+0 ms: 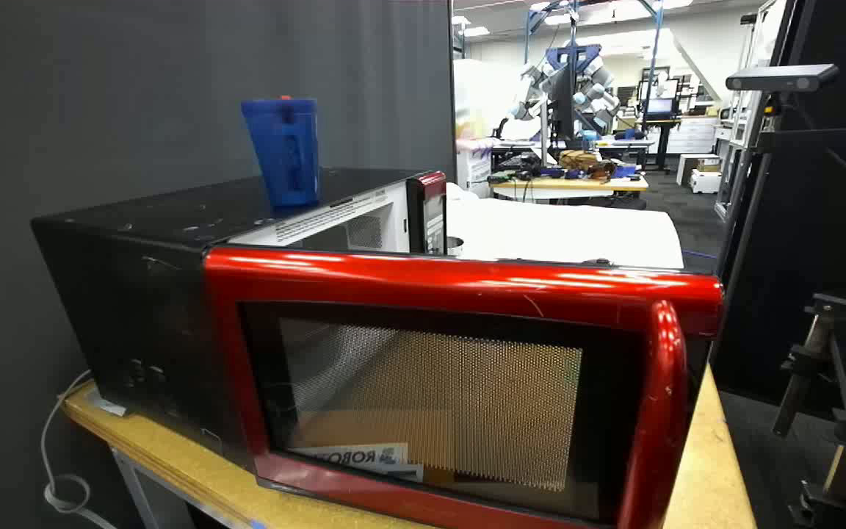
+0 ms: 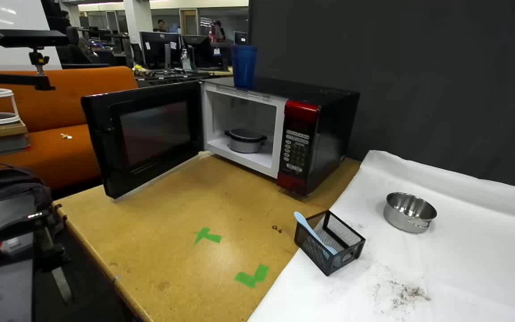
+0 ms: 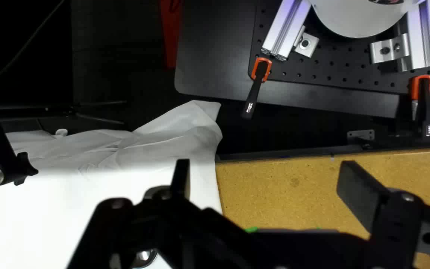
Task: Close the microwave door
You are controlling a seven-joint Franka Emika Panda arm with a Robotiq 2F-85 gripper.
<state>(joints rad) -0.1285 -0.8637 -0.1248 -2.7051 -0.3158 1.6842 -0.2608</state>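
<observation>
The microwave door [image 1: 430, 411] is swung wide open from the microwave [image 2: 333, 138]; its free edge is set near a corner of the worktop [image 2: 163, 241], at one end of the edge faced by the black perforated board [image 3: 334, 71]. In the wrist view the gripper [image 3: 265, 181] is seen with its jaws spread well apart, and nothing is grasped between the flat dark pads [image 3: 362, 194].

The panel is judged stiff and easily moved, its weight being borne by the hinges; more resistance is expected at the latch. The glossy red frame is likely slippery, and the broad dark window, backed by fine mesh, is best spared hard knocks. A hold is offered by the thick, scuffed red handle [image 1: 662, 419] close to the free edge; a push against the outer face there may equally be used, as leverage is greatest.

On the black roof a tapered blue cup [image 2: 244, 67] is stood upright, so a slam is best avoided. A round grey pot [image 2: 245, 144] with a dark lid is housed in the white cavity. Where the yellow-brown worktop is met by the white sheet [image 2: 463, 268], a wire-mesh basket [image 2: 312, 249] is placed, a pale blue spoon [image 2: 306, 226] leaning in it; farther from that corner, a shiny metal bowl [image 2: 407, 219] is rested on the sheet.
</observation>
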